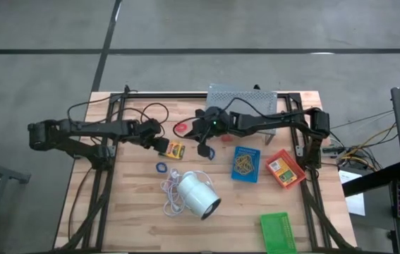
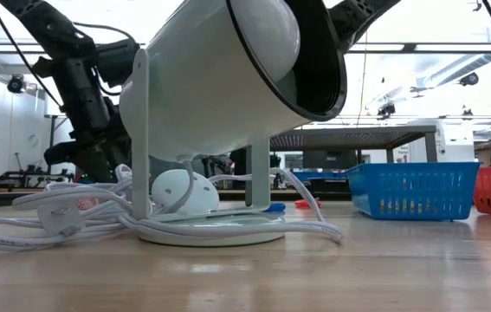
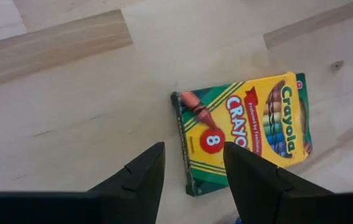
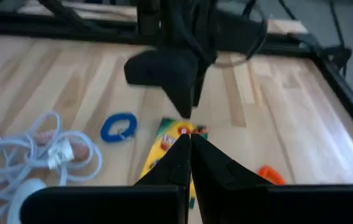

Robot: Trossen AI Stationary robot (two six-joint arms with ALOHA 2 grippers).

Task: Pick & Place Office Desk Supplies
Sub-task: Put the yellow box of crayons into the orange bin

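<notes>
While it lies flat on the wooden table [image 1: 136,226], the yellow crayon box [image 3: 248,134] sits directly under the left gripper [image 3: 192,171], whose two dark fingers stand apart above one short end of the box without touching it; the gripper holds nothing. In the high view the same box is just left of the table's middle, at the tip of the left arm, which reaches in from the left side.

The right gripper [image 4: 190,149] hangs near the middle of the table, close to the box, with its fingers pressed together and nothing between them. A blue loop [image 1: 161,167] lies on the wood just below the box in the high view, and a red loop [image 1: 181,128] lies above it, near the right arm. Something small and orange shows beside the box in the right wrist view, but I cannot tell what it is.

Further to the right, a blue tray [image 1: 245,164] holds what seem to be tan rubber bands, and a red tray [image 1: 286,169] beside it holds a second small printed box. A green tray [image 1: 279,233] stands near the front right edge. The big white cylinder [image 1: 198,195] with its white cord [image 1: 171,189] lies in front of the loops, and a grey perforated stand [image 1: 242,99] is at the far edge.
</notes>
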